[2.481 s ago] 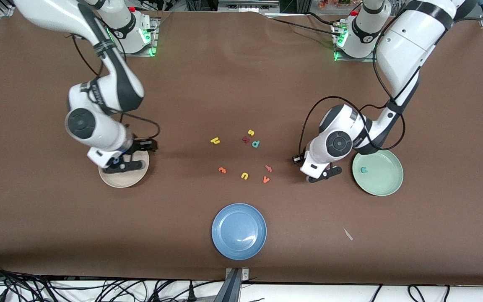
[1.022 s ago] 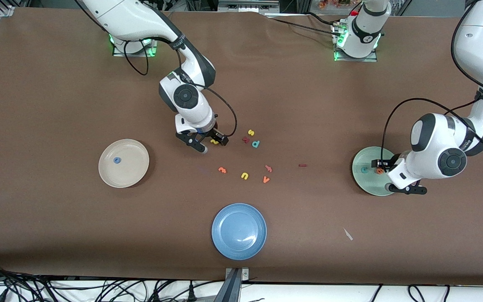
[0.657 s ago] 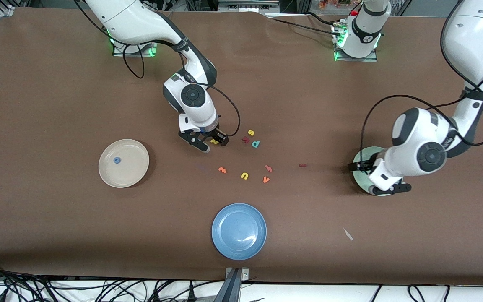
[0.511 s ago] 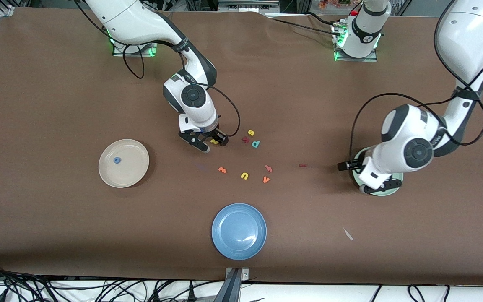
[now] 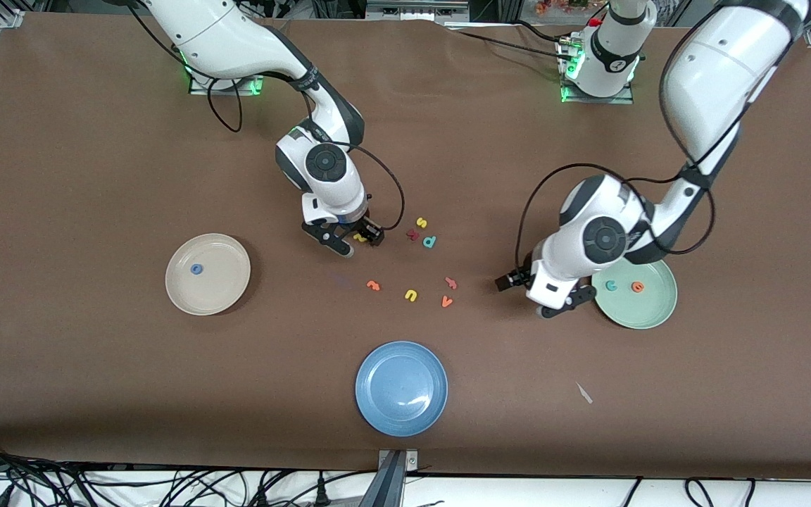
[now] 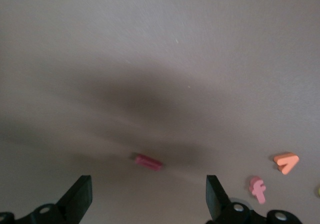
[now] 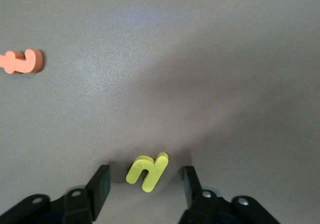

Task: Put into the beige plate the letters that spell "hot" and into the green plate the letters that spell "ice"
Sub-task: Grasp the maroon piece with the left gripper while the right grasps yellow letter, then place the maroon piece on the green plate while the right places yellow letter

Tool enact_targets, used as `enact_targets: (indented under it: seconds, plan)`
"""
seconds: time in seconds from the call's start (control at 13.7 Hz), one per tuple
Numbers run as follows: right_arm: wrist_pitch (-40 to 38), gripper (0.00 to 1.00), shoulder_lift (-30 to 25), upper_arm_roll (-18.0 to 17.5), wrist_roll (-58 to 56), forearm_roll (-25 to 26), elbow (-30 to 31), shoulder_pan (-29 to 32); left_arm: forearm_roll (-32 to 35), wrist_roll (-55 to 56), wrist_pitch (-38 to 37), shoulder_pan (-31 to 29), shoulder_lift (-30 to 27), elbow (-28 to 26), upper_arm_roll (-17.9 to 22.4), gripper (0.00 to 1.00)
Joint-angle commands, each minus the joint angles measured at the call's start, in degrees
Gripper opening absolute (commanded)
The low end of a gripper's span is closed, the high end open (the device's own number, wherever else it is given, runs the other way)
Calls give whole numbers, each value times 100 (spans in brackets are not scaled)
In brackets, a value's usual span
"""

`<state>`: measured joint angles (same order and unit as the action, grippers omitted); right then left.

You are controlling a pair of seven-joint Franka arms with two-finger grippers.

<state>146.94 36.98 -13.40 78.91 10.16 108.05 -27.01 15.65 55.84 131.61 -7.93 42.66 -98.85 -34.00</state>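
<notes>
The beige plate point(image 5: 222, 292) holds the blue o point(image 5: 196, 269). In the green plate point(image 5: 648, 310) lie the teal c point(image 5: 611, 285) and the orange e point(image 5: 636, 286). My right gripper point(image 5: 353, 239) point(image 7: 145, 176) is down at the table, open, one finger on each side of the yellow h point(image 7: 146, 172) with a small gap both ways. The orange t point(image 5: 373, 285) point(image 7: 22, 61) lies nearer the front camera. My left gripper point(image 5: 553, 301) point(image 6: 147, 184) hangs wide open and empty beside the green plate, low over the table, with the maroon i point(image 6: 148, 162) just ahead of its fingers.
Loose letters in the middle: yellow s point(image 5: 421, 222), dark red x point(image 5: 412, 234), teal d point(image 5: 429, 242), pink f point(image 5: 450, 283), orange v point(image 5: 446, 302), yellow u point(image 5: 411, 296). A blue plate point(image 5: 401, 415) sits near the front edge, with a small pale scrap point(image 5: 583, 393) toward the left arm's end.
My left gripper opened over the green plate, left the orange e there, and swung toward the table's middle to the maroon i. My right gripper's fingers narrowed around the yellow h.
</notes>
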Motion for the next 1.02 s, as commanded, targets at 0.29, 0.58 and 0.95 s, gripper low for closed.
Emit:
enact_targets:
  seconds: [0.29,0.58,0.95]
  plan:
    - [124,21,2,66,186,241,41,-103,-9,111,119,732,225,85,745,86]
    - [116,20,-16,74,177,250,50,-94,-9,111,119,732,225,85,745,56]
    - [-655,19,-603,83,-707,268,76,379,0,111,119,732,225,85,754,32]
